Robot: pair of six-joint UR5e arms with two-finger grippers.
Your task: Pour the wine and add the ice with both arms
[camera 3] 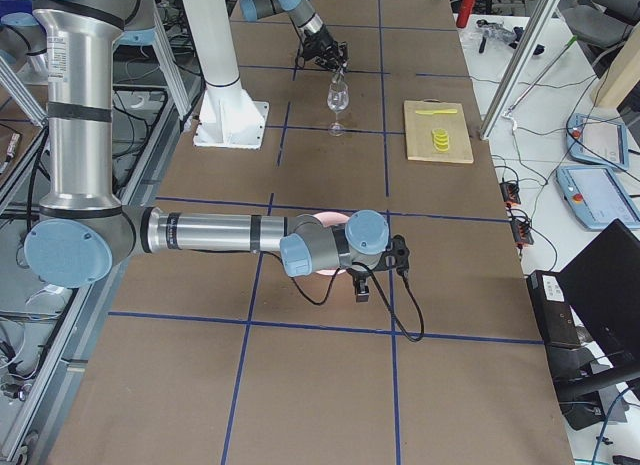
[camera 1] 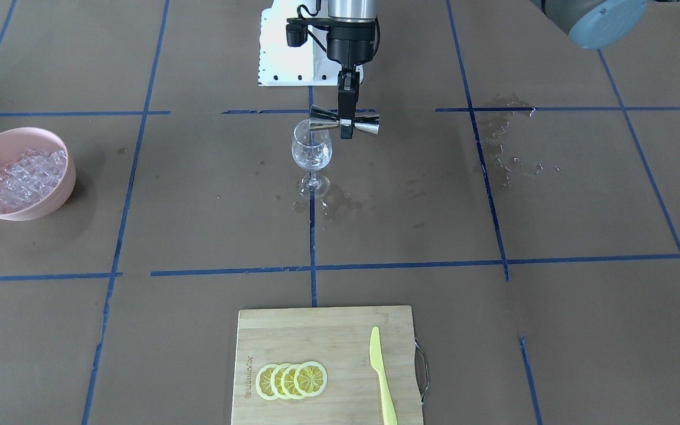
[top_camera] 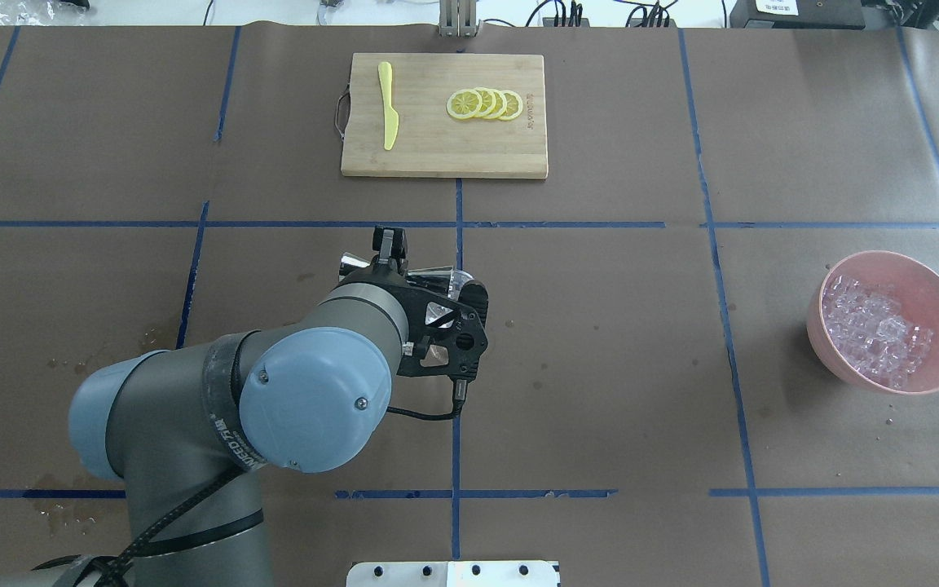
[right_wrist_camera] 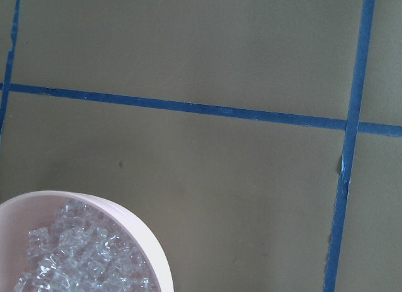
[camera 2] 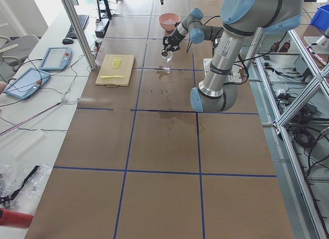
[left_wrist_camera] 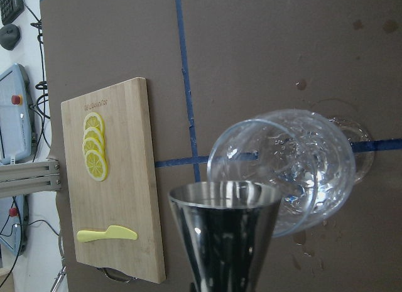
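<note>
My left gripper [camera 1: 346, 126] is shut on the waist of a steel jigger [camera 1: 322, 120]. It holds the jigger tipped on its side, with one cup over the rim of a clear wine glass [camera 1: 311, 154]. The glass stands upright at the table's middle and looks wet inside. The left wrist view shows the jigger [left_wrist_camera: 226, 235] in front of the glass [left_wrist_camera: 301, 160]. The ice [top_camera: 873, 326] fills a pink bowl [top_camera: 938, 293]. My right gripper [camera 3: 362, 285] hangs beside that bowl in the exterior right view, and I cannot tell whether it is open or shut. The right wrist view shows ice [right_wrist_camera: 81, 254] at the lower left.
A bamboo cutting board [camera 1: 293, 330] lies at the operators' edge with lemon slices [camera 1: 291, 379] and a yellow knife [camera 1: 381, 378]. Wet patches lie around the glass foot [camera 1: 340, 203] and further over [camera 1: 502, 147]. The white base plate [camera 1: 284, 56] is behind the glass.
</note>
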